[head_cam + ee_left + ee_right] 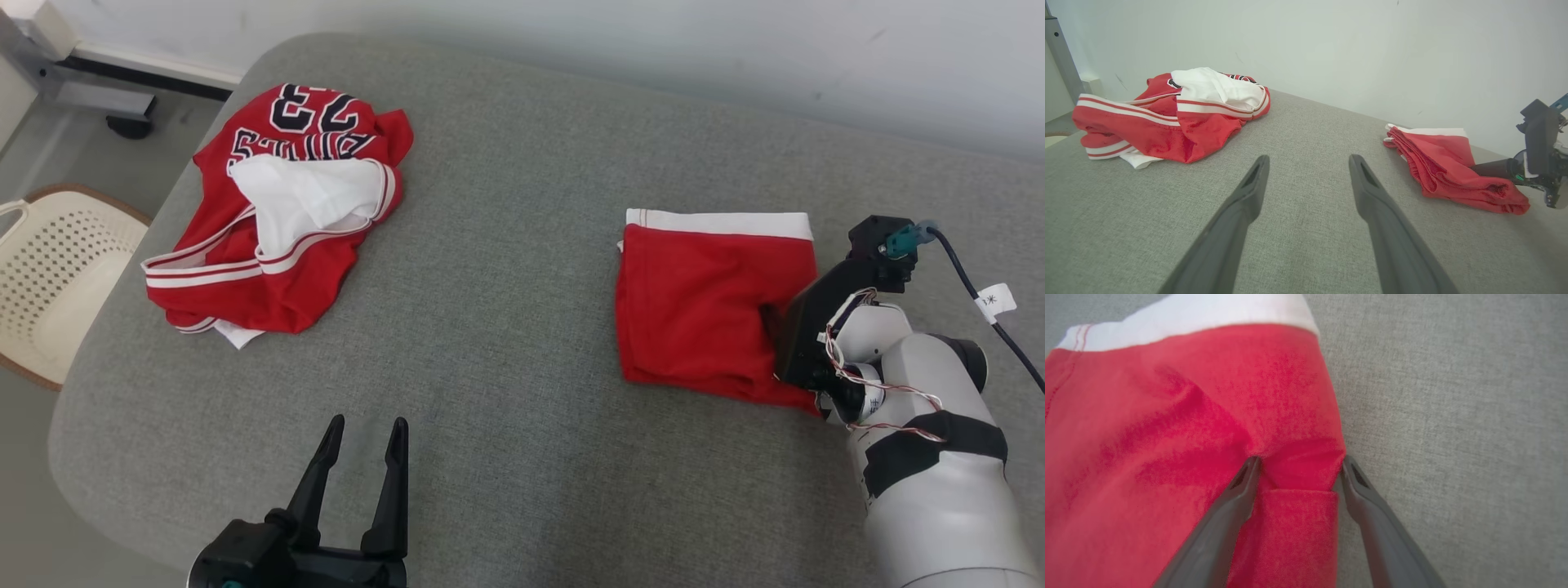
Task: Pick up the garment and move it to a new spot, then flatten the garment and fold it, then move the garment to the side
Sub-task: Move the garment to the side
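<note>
A folded red garment point(702, 302) with a white band along its far edge lies flat on the right of the grey padded surface point(506, 269). My right gripper point(771, 327) sits at its near right corner, open, with its fingers astride a fold of the red cloth point(1298, 498); one fingertip point(1249, 469) presses on the cloth, the other rests at its edge. The left wrist view shows the same garment point(1437, 159) with a dark right finger point(1490, 167) lying on it. My left gripper point(365, 429) hovers open and holds nothing near the front edge, fingertips point(1257, 171) wide apart.
A crumpled red and white jersey point(277, 212) with dark lettering lies at the far left of the surface point(1167, 110). A cream perforated plastic basket point(57, 269) stands on the floor to the left. A pale wall runs along the back; a dark cable point(971, 286) trails from the right wrist.
</note>
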